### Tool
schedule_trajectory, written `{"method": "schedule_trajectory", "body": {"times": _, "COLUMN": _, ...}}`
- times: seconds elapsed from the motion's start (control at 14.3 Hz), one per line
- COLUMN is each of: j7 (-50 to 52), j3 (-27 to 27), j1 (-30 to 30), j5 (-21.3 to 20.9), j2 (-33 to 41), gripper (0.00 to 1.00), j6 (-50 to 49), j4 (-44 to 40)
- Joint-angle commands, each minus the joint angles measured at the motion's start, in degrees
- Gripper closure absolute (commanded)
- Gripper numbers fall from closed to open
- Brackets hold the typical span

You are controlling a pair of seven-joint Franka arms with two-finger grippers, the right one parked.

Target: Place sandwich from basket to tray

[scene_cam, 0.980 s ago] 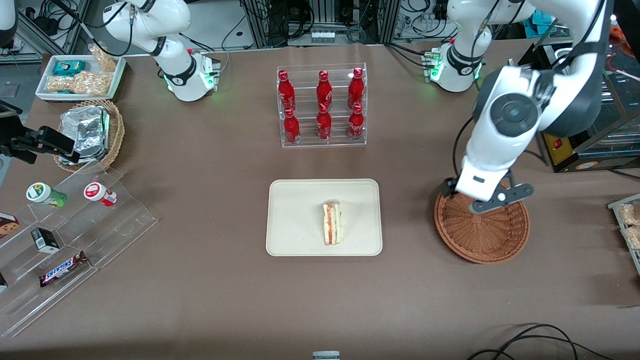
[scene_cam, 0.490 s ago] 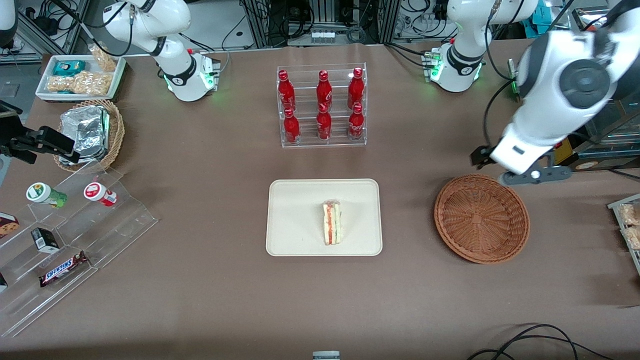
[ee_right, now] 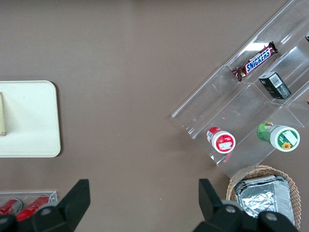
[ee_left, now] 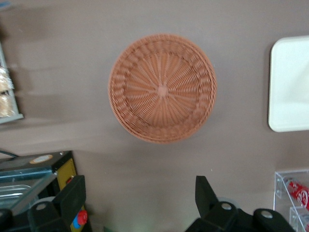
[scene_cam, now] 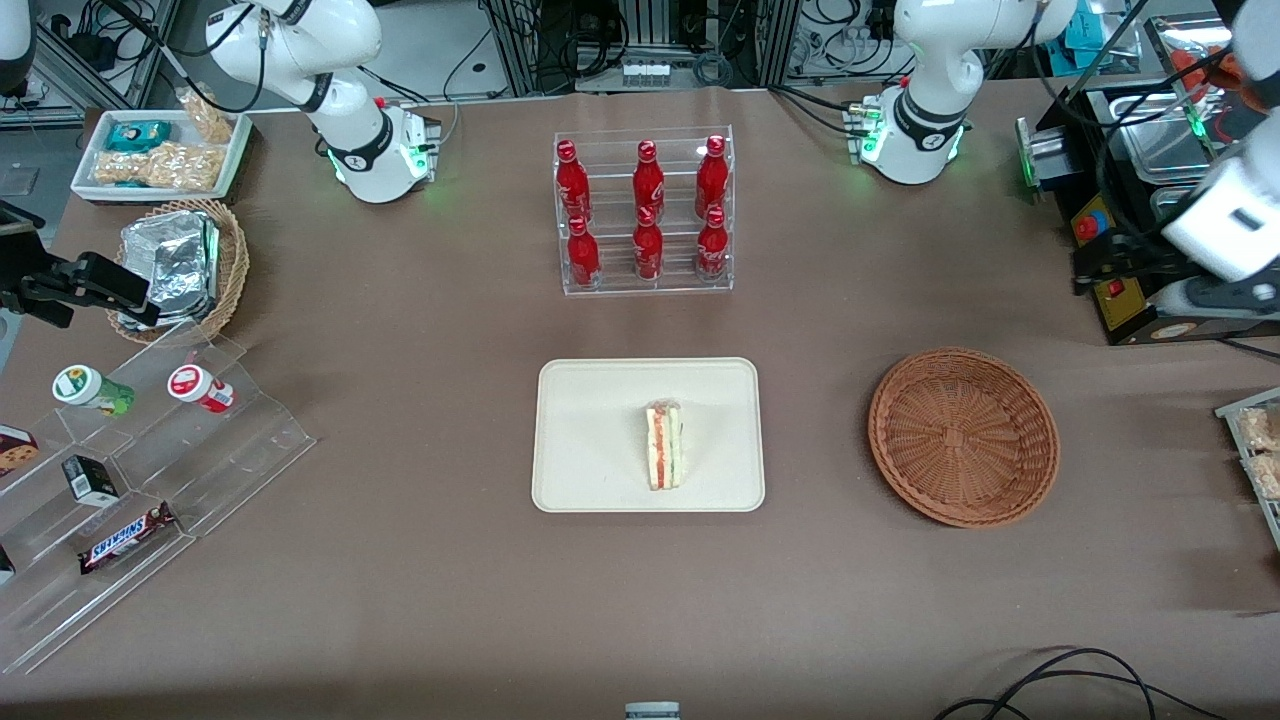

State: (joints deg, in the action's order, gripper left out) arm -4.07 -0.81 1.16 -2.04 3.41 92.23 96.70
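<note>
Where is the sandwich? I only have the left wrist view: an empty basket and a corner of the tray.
Observer: The sandwich lies on the tray, in the front view.
Operator: Anything left in the basket?
Observer: No, the basket is empty there too.
Operator: And the gripper?
Observer: The gripper is up at the working arm's end of the table, jaws open, holding nothing.

Brown table [scene_cam: 420,330]: tray [scene_cam: 590,440], basket [scene_cam: 963,436].
</note>
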Motion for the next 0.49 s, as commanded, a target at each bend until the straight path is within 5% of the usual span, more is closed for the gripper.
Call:
{"method": "schedule_trajectory", "body": {"times": 0.0, "j7": -0.6, "j3": -2.0, "j1": 1.1, "j5": 1.0, "j2": -4.8, "gripper": 0.0, "j6": -1.7, "j4": -7.7}}
{"method": "schedule_trajectory", "body": {"times": 0.42, "j7": 0.0, "j3": -3.4, "j1": 0.9, "j5": 4.6, "j2": -5.2, "gripper": 0.0, "j6": -2.5, "j4": -8.4}}
